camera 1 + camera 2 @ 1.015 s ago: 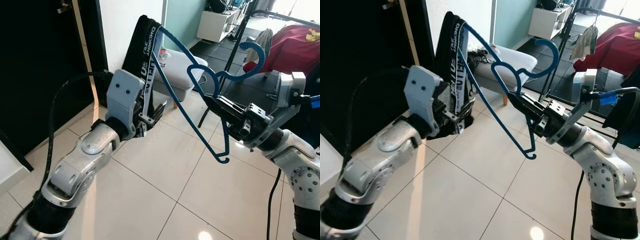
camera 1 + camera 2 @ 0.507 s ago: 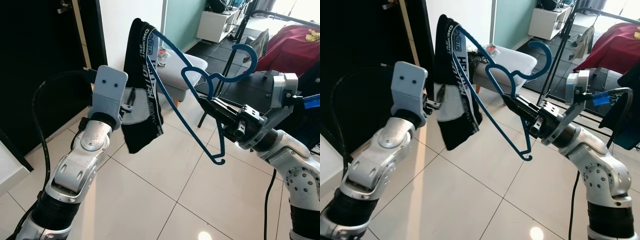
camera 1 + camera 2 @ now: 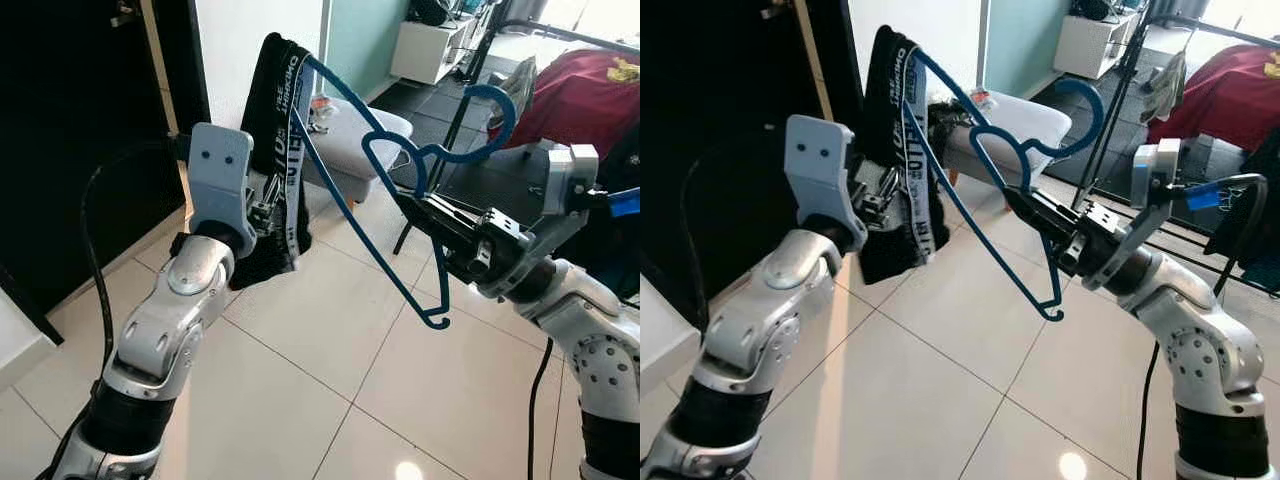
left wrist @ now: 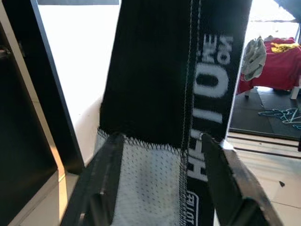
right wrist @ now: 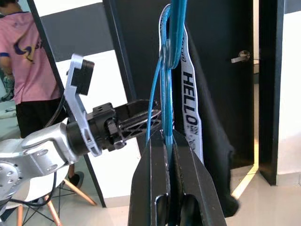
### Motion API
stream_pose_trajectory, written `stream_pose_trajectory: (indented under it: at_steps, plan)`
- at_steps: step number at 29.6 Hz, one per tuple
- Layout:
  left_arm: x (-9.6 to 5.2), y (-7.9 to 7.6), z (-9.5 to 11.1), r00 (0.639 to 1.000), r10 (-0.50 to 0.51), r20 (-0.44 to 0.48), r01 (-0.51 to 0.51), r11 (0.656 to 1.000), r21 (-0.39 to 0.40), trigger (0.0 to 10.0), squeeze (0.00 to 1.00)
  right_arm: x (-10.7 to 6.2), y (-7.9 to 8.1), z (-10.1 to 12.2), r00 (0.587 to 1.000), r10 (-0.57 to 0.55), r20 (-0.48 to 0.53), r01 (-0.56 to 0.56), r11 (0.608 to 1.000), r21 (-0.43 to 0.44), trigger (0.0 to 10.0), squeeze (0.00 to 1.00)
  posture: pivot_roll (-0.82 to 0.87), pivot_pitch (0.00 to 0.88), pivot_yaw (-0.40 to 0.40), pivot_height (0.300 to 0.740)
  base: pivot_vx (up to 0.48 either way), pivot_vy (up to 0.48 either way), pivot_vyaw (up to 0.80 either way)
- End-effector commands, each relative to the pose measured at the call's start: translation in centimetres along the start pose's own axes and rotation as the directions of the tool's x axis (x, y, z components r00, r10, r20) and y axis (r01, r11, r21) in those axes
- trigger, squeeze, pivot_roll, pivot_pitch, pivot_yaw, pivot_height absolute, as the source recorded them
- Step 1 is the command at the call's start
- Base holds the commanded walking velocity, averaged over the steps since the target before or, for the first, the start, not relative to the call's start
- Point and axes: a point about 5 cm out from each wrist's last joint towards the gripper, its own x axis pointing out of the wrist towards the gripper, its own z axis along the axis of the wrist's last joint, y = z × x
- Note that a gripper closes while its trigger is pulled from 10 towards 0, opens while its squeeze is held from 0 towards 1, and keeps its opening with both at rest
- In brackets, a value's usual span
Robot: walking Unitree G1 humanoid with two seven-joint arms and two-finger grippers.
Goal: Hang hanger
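- Left eye view shows the thin blue plastic hanger (image 3: pixel 400 210) held up in the air between the two arms, hook end toward the right, one shoulder tip raised high toward the left and the other hanging low over the pale floor tiles (image 3: pixel 330 340).
- By its slim rod it looks light and fairly stiff but springy and smooth, so it could twist or slide in a pinch; the neck just under the hook is the sound place to hold.
- That is where the right gripper (image 3: pixel 425 205) has it: in the right wrist view its two black fingers (image 5: pixel 155 188) are pressed narrow with the blue rod (image 5: pixel 165 84) running up from between them.
- A black garment with a white-lettered waistband (image 3: pixel 280 130) is draped over the raised shoulder tip; soft and limp, it will likely swing and could slip down the sloping arm.
- The left gripper (image 3: pixel 268 212) is at the lower part of that cloth. In the left wrist view its fingers (image 4: pixel 101 183) stand wide on either side of the fabric (image 4: pixel 155 84), not closed on it.
- Farther right stands a black drying rack (image 3: pixel 470 90) with a red cloth behind it, probably where the hook belongs.
- A person in a pink shirt (image 5: pixel 23 56) stands behind.
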Motion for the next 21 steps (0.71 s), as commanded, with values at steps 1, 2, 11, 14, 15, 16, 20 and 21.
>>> stream_pose_trajectory:
  at_steps: [1, 2, 11, 14, 15, 16, 20, 21]
  plan:
    - [-0.5, -0.4, -0.2, 1.0, -0.023, -0.017, 0.022, 0.999, -0.031, 10.0, 1.0, 0.1, 0.2, 0.4, 1.0, 0.01, 0.013, -0.01, 1.0, -0.016, 10.0, 0.0, 0.01, 0.091, -0.058, 0.74, 0.0, 0.0, 0.0]
    - [-0.5, -0.4, -0.2, 1.0, -0.023, -0.017, 0.022, 0.999, -0.031, 10.0, 1.0, 0.1, 0.2, 0.4, 1.0, 0.01, 0.013, -0.01, 1.0, -0.016, 10.0, 0.0, 0.01, 0.091, -0.058, 0.74, 0.0, 0.0, 0.0]
    - [-1.5, -0.4, -1.6, 0.994, -0.05, -0.099, 0.052, 0.998, 0.026, 10.0, 1.0, 0.4, 0.2, 0.4, 1.0, 0.015, 0.017, -0.015, 1.0, -0.009, 10.0, 0.0, 0.02, 0.09, -0.059, 0.74, 0.0, 0.0, 0.0]
    - [-1.2, -1.2, -1.5, 0.993, -0.065, -0.1, 0.06, 0.997, -0.054, 10.0, 1.0, 0.6, 0.5, 0.2, 0.999, 0.03, 0.015, -0.03, 1.0, -0.002, 10.0, 0.0, 0.02, 0.083, -0.06, 0.74, 0.0, 0.0, 0.0]
    - [-1.2, -1.2, -1.5, 0.993, -0.065, -0.1, 0.06, 0.997, -0.054, 10.0, 1.0, 0.6, 0.5, 0.2, 0.999, 0.03, 0.015, -0.03, 1.0, -0.002, 10.0, 0.0, 0.02, 0.083, -0.06, 0.74, 0.0, 0.0, 0.0]
    - [-1.2, -1.2, -1.5, 0.993, -0.065, -0.1, 0.06, 0.997, -0.054, 10.0, 1.0, 0.6, 0.5, 0.2, 0.999, 0.03, 0.015, -0.03, 1.0, -0.002, 10.0, 0.0, 0.02, 0.083, -0.06, 0.74, 0.0, 0.0, 0.0]
    - [-0.4, -2.6, -1.8, 0.991, -0.079, -0.112, 0.064, 0.988, -0.138, 10.0, 1.0, 0.7, 0.7, 0.1, 0.999, 0.044, 0.013, -0.044, 0.999, 0.006, 10.0, 0.0, 0.01, 0.078, -0.062, 0.74, 0.0, 0.0, 0.0]
    - [-0.2, -3.0, -2.0, 0.989, -0.083, -0.119, 0.064, 0.986, -0.155, 10.0, 0.8, 0.8, 0.7, 0.1, 0.999, 0.047, 0.012, -0.047, 0.999, 0.007, 10.0, 0.0, 0.01, 0.078, -0.062, 0.74, 0.0, 0.0, 0.0]
